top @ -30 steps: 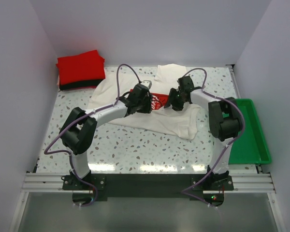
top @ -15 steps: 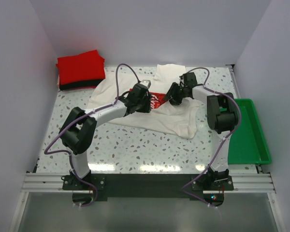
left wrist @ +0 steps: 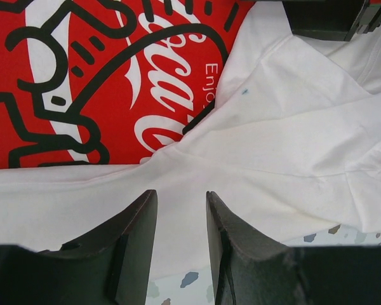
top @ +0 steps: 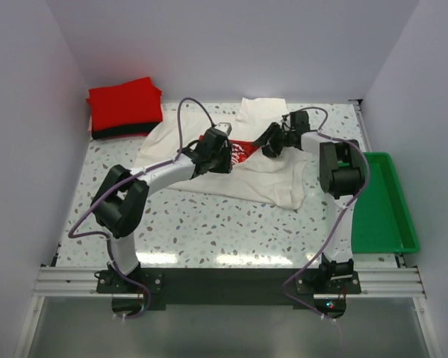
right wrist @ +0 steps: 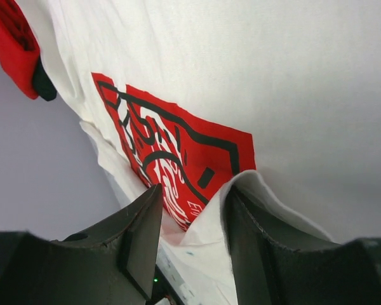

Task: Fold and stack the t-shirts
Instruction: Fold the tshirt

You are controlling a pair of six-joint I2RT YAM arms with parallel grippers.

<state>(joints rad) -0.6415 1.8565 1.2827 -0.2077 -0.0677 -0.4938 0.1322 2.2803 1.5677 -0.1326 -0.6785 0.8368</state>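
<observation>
The cream-white t-shirt lies crumpled at the table's back middle, its red chest print facing up. My left gripper is open just above the cloth at the print's near edge; in the left wrist view nothing lies between the fingers. My right gripper is partly closed at the print's right side. In the right wrist view a raised fold of white cloth rests against one finger. The folded red shirt lies on a black one at the back left.
A green plastic tray sits at the right edge of the speckled table. White walls close in the left, back and right sides. The two grippers are close together over the shirt. Purple cables loop above both arms.
My right gripper has moved back and a little left across the shirt, to the print's right edge. My left gripper has barely moved. The shirt's right side is more bunched.
</observation>
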